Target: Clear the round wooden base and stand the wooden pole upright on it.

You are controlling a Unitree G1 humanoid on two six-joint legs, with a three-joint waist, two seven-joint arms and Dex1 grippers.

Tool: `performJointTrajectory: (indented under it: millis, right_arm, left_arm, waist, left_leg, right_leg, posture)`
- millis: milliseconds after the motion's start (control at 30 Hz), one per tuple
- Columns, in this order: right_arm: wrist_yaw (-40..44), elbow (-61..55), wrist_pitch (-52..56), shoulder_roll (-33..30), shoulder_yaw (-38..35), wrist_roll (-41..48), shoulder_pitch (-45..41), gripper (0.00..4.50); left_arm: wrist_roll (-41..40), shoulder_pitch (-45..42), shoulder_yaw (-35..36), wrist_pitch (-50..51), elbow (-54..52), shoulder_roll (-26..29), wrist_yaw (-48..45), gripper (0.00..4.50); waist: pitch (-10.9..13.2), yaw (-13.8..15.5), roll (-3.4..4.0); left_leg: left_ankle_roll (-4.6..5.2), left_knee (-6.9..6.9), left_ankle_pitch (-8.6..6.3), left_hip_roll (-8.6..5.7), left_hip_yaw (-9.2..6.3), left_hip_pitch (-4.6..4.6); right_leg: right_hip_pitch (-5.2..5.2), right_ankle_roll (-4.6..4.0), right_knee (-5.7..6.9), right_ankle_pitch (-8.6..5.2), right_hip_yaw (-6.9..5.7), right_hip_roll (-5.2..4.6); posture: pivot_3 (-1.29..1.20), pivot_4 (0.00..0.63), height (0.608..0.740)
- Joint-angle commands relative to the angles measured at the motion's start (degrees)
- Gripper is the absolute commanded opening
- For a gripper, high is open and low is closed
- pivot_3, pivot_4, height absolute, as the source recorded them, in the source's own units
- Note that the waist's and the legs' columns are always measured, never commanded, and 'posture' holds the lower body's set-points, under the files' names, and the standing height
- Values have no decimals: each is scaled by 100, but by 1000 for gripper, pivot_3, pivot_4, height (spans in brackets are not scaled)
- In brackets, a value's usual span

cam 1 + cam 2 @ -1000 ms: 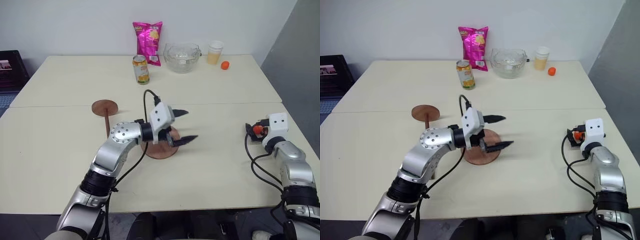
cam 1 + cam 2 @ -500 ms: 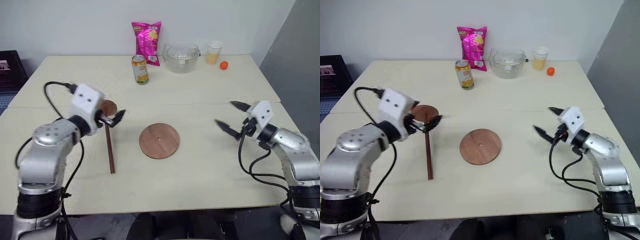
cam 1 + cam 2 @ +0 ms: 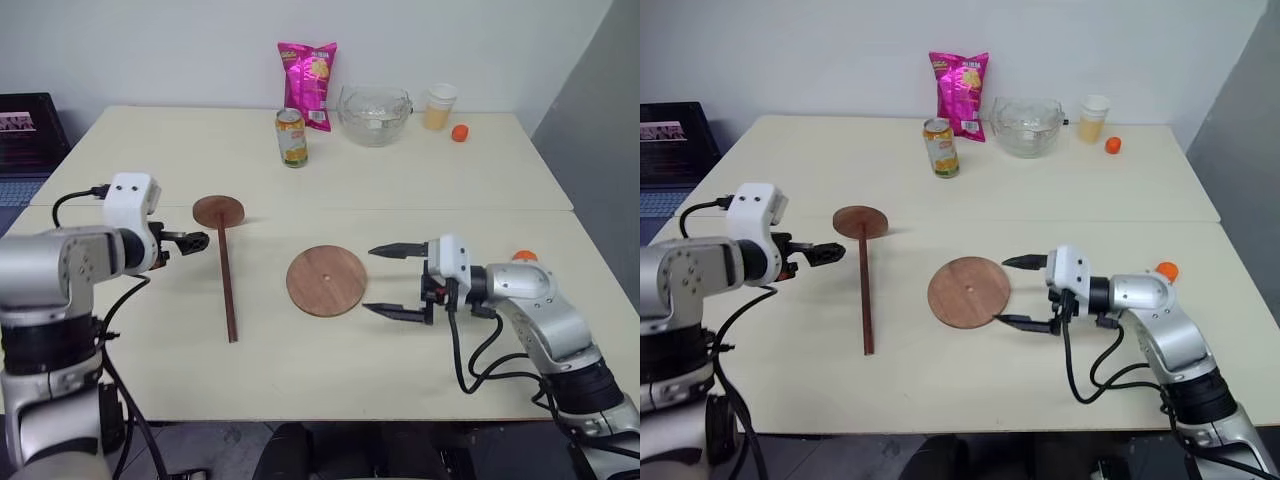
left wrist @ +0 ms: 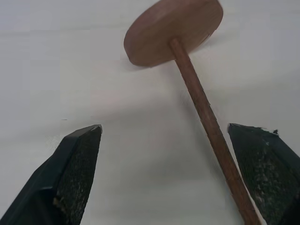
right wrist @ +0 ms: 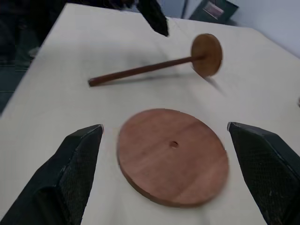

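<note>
Cream table, 2 arms repositioned: left gripper [image 3: 197, 240] has swung off the base [image 3: 326, 281] to the pole [image 3: 227, 280] lying left, fingers spread, empty. Right gripper [image 3: 400, 281] arrives wide open beside the now-clear base.

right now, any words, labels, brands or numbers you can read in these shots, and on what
No text can be read.
Pink snack bag: printed front, too small to read.
Drink can: label too blurred to read.
Round wooden base, wooden pole, glass bowl, cup: no markings.
</note>
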Motion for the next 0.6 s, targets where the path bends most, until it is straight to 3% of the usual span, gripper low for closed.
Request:
performJointTrajectory:
  millis: [33, 233, 333, 600]
  right_arm:
    - [-244, -568, 83, 111, 96, -9, 224, 4466]
    - [-490, -883, 269, 223, 184, -28, 391, 4466]
    - [-540, -916, 295, 192, 147, -37, 459, 4466]
    - [-685, -881, 830, -121, -3, -132, 132, 4466]
  left_arm:
    - [-24, -640, -426, 236, 609, 76, -10, 4500]
    - [45, -1141, -851, 206, 1306, 28, 48, 4500]
    - [142, -1372, -1008, 147, 1658, -266, 223, 4500]
    - [193, -1422, -922, 173, 2007, -532, 406, 4500]
  waist:
    - [0, -9, -8]
    - [1, -23, -9]
    - [1, -13, -9]
    - [1, -22, -10]
  left_leg:
    - [-11, 0, 5, -1, 7, 0]
    - [-30, -3, 16, -1, -1, -1]
    - [-30, -3, 16, -1, -5, -2]
    - [-30, 0, 16, -3, -2, -4]
  right_leg:
    - [-4, 0, -1, 0, 9, -3]
    - [-7, 1, 7, -1, 4, -1]
    - [-7, 1, 6, -1, 0, -1]
    - [-9, 1, 5, -1, 3, -3]
  posture:
    - [0, 150, 740]
    - [0, 150, 740]
    - [0, 150, 740]
    - [0, 150, 740]
